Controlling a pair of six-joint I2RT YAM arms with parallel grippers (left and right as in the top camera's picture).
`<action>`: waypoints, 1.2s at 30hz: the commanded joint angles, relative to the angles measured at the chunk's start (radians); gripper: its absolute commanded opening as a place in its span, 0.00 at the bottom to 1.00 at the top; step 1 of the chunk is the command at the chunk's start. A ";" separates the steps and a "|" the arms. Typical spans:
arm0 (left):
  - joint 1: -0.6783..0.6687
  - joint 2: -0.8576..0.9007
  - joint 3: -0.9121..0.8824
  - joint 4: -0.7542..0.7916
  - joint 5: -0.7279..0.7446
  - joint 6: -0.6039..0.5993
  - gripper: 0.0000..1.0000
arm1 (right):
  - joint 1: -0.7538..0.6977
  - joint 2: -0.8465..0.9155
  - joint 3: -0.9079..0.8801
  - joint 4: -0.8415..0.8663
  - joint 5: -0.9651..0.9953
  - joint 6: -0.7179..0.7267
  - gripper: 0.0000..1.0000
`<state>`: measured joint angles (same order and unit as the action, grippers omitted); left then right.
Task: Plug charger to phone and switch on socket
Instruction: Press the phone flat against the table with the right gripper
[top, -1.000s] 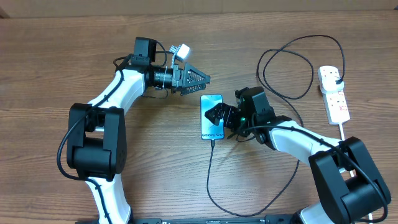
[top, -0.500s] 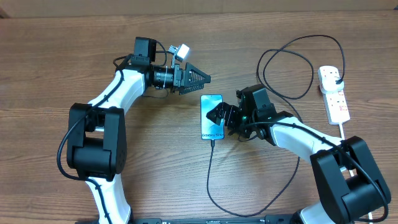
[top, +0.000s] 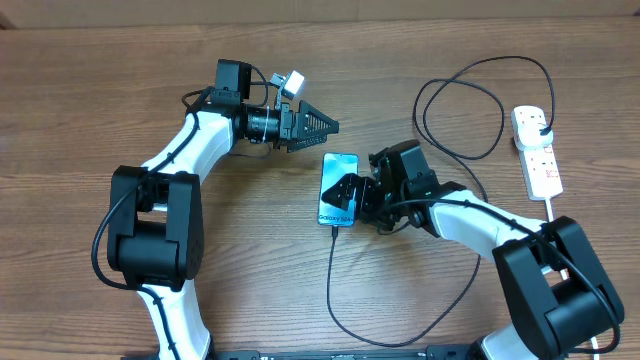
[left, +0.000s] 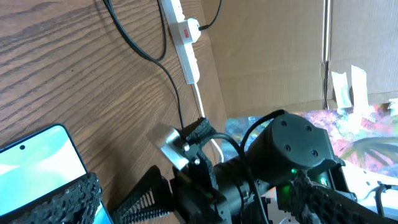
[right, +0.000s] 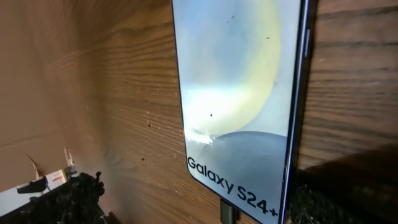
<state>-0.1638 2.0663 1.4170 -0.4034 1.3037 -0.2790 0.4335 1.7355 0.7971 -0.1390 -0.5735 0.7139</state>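
The phone (top: 335, 175) lies slightly tilted at mid-table, its pale screen up and the "Galaxy S24+" text at the near end. My right gripper (top: 352, 195) hovers low over its right side, open, holding nothing. In the right wrist view the phone (right: 239, 93) fills the frame between my fingers (right: 74, 199), and the charger connector (right: 227, 214) sits in its bottom edge. The charger cable (top: 335, 290) loops round to a black plug (top: 541, 122) in the white socket (top: 540, 160) at the far right. My left gripper (top: 325, 127) stands open and empty just beyond the phone's far end.
The socket's white cord (top: 553, 212) runs toward the near right. The cable makes a large loop (top: 460, 110) behind the right arm. In the left wrist view the right arm (left: 292, 155) is close in front, and a cardboard wall (left: 267, 56) stands past the socket (left: 185, 37).
My right gripper has moved left against the phone. The phone has turned, its near end swinging left with the cable. The left arm has not moved.
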 joint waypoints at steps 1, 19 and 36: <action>-0.006 -0.018 0.005 0.001 -0.006 0.001 1.00 | 0.010 0.045 -0.037 -0.024 0.090 0.003 1.00; -0.006 -0.018 0.005 0.001 -0.006 0.002 1.00 | 0.018 0.047 -0.037 0.172 0.236 0.003 1.00; -0.006 -0.018 0.005 0.001 -0.006 0.002 1.00 | 0.023 0.047 -0.038 0.181 0.227 0.002 1.00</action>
<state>-0.1638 2.0663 1.4170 -0.4030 1.3033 -0.2790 0.4477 1.7615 0.7788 0.0731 -0.4019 0.7212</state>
